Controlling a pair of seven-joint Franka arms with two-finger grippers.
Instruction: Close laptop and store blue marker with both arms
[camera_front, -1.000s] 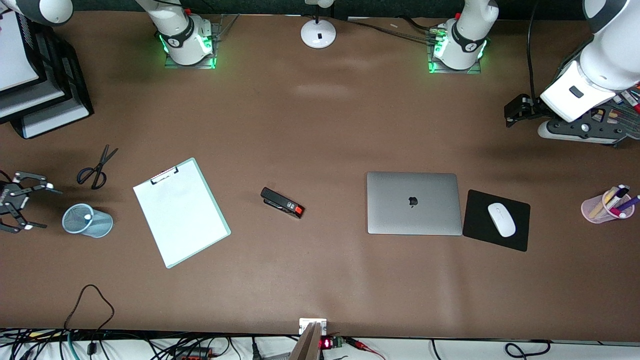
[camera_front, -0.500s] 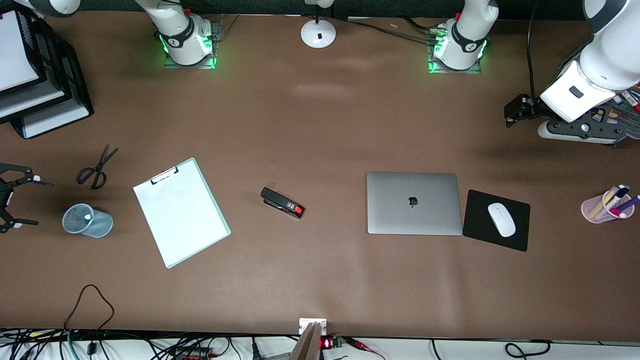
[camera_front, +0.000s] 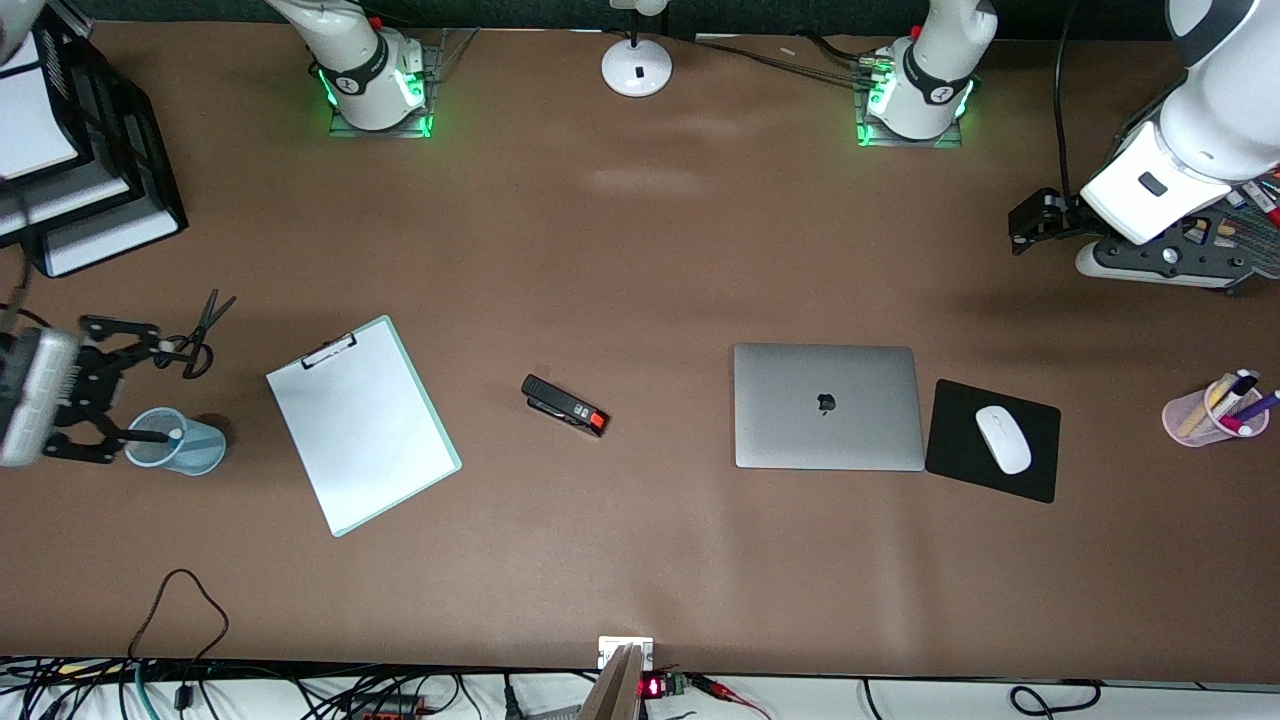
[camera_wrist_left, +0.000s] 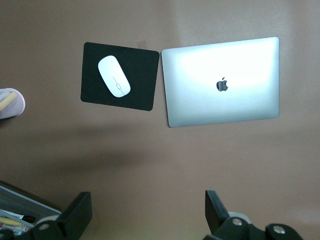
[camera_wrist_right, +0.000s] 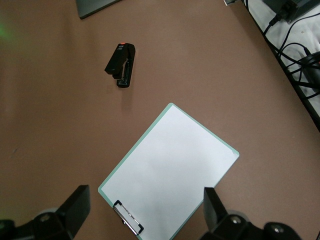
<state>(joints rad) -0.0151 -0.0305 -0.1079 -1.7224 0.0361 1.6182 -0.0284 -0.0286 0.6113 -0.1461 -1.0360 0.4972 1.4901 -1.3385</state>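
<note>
**Lid down, marker apparently in the cup**

Laptop (camera_front: 828, 406) flat on the table toward the left arm's end, lid shut with the logo up, touching or just beside the black mouse pad (camera_front: 1035, 470). Stiff, smooth and fairly heavy by the look; nothing left to grasp there.

Blue marker (camera_front: 176, 434) seemingly upright inside the mesh cup (camera_front: 205, 448) at the right arm's end, only its white tip showing. Probably light, slim and slippery; best pinched high on the barrel if lifted. Cup likely light and easy to tip.

Right gripper (camera_front: 138, 385) over the cup and the scissors (camera_front: 195, 335), fingers spread wide, holding nothing. Left gripper (camera_front: 1022, 228) waiting over bare table at the left arm's end, fingers apart and empty.

Tight room around the cup: scissors just beside, clipboard (camera_front: 362, 425) near, table end close. Wide open tabletop around the stapler (camera_front: 565, 405).
</note>
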